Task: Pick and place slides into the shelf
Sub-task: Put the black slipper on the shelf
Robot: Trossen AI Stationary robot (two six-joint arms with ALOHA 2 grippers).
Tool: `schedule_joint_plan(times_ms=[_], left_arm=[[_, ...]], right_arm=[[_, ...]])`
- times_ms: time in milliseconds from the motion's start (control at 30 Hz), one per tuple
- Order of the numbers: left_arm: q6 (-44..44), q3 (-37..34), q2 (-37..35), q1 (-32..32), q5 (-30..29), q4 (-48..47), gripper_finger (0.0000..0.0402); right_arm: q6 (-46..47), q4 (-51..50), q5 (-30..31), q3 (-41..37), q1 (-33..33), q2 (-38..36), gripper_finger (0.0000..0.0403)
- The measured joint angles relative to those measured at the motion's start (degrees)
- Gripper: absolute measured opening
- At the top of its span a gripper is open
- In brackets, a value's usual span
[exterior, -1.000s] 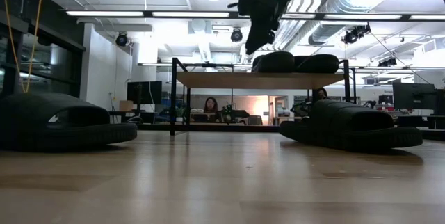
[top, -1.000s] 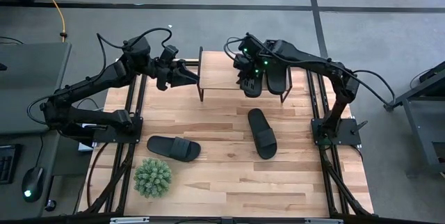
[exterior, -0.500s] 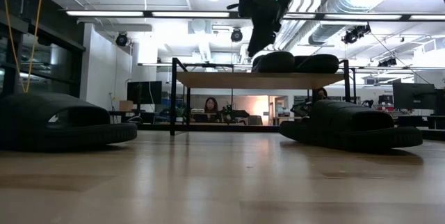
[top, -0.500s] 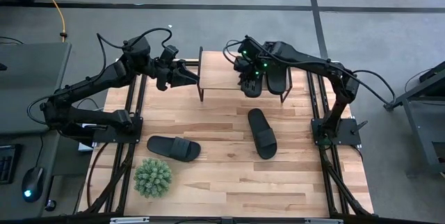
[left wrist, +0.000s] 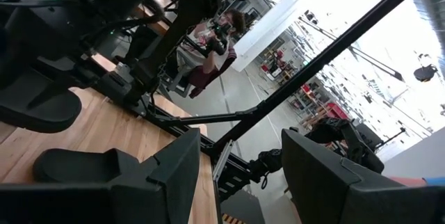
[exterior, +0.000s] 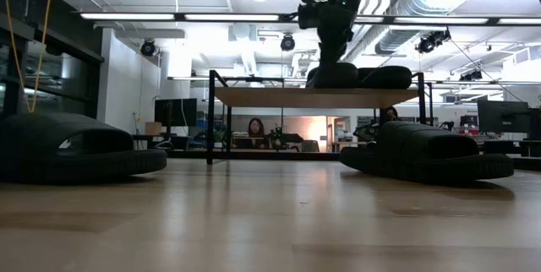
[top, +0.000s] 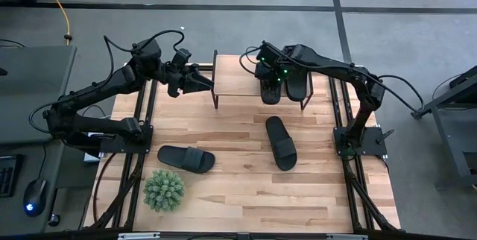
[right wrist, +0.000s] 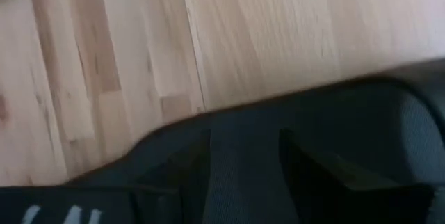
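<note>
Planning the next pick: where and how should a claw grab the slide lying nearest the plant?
Grip that slide by its wide strap, coming straight down from above. It lies flat, sole down, long axis across the table, so the raised strap gives the fingers two sides to pinch; the plant sits close.

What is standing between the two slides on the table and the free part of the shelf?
Nothing visible. Both slides lie apart on open tabletop, and the shelf has its left part bare; two slides occupy its right end under the right gripper.
</note>
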Motion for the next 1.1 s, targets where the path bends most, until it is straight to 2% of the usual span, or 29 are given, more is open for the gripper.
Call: schedule_joint_plan(times_ms=[267,633,933,1100], left_arm=[[0.00,0.00,-0.01,0.01,0.02,0.00,0.0186],[-0.01,0.00,-0.02,0.00,0.04,0.00,0.0186],[0.21,0.00,-0.01,0.00,0.06,-0.02,0.0186],[0.22,0.02,-0.02,0.00,0.05,0.00,0.0186]], right_arm=[[-0.66,-5.65,1.80,0.00,-0.02,0.00,0.0160],[-0.32,-12.63,7.76,0.00,-0.13,-0.02,0.0160],[3.38,-9.90,8.15,-0.02,-0.24,-0.02,0.0160],[3.31,-4.66,4.62,-0.02,-0.31,-0.11,0.0160]])
